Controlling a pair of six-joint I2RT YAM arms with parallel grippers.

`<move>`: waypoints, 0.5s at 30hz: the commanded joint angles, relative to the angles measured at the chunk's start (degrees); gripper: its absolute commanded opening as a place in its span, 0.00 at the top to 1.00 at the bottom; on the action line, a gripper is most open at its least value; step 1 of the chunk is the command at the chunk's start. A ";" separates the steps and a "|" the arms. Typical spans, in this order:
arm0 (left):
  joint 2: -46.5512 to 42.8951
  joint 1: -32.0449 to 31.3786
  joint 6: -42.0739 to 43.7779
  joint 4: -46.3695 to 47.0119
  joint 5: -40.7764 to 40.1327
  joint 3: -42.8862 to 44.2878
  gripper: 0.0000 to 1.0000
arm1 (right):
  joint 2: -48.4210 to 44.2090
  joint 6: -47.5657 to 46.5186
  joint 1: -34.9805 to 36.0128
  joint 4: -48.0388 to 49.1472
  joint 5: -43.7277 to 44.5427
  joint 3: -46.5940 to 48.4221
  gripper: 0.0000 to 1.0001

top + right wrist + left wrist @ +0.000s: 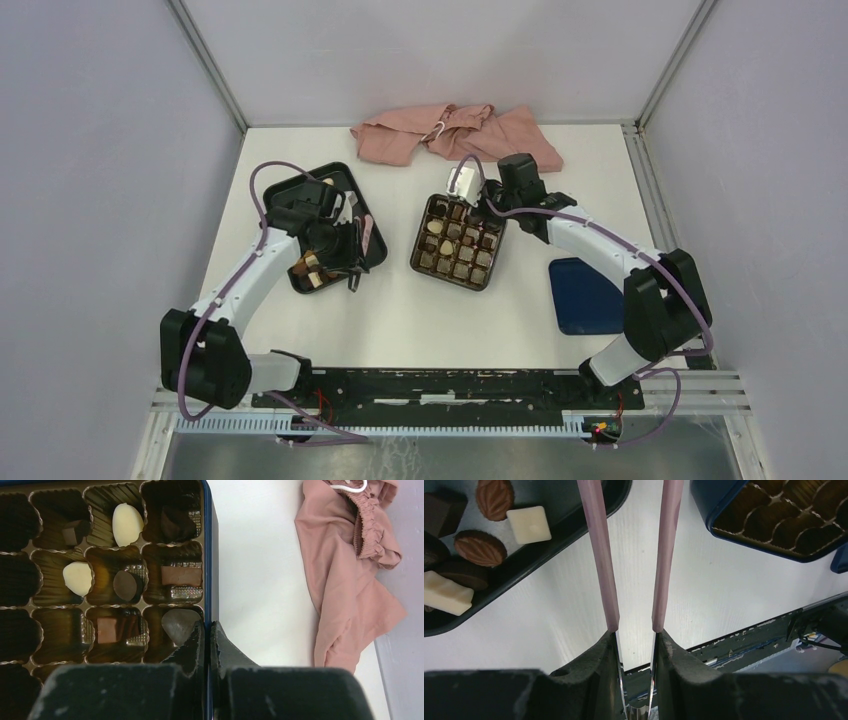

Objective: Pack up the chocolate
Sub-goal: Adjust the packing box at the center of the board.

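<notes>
The white table [400, 320] carries a crumpled pink cloth [455, 135] at its far edge. A flat dark blue lid [585, 295] lies near the right edge, and a black rimmed tray [345, 170] sits toward the left edge. At the middle stands a dark blue square box [209, 555] with a brown gridded insert [50, 580]. The left gripper [635, 635] hangs by the tray, clamped on pink-armed tweezers [596, 555] whose arms stand apart. The right gripper [206, 630] is at the box's far rim, fingers pressed together. The small chocolate pieces [528, 524] (dark, brown, cream) lie partly in the tray, partly in the insert's cups.
</notes>
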 commanded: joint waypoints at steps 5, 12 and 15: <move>-2.47 -6.24 -4.15 5.75 5.48 -0.54 0.97 | 0.94 4.33 -0.13 3.41 -1.18 2.38 1.00; -2.47 -15.85 -9.47 10.14 6.60 -1.44 0.97 | 3.16 7.38 -3.43 3.07 -7.73 2.02 1.00; -2.20 -20.44 -11.85 12.45 6.82 -1.47 0.97 | 4.51 8.57 -5.51 2.25 -10.60 2.14 1.00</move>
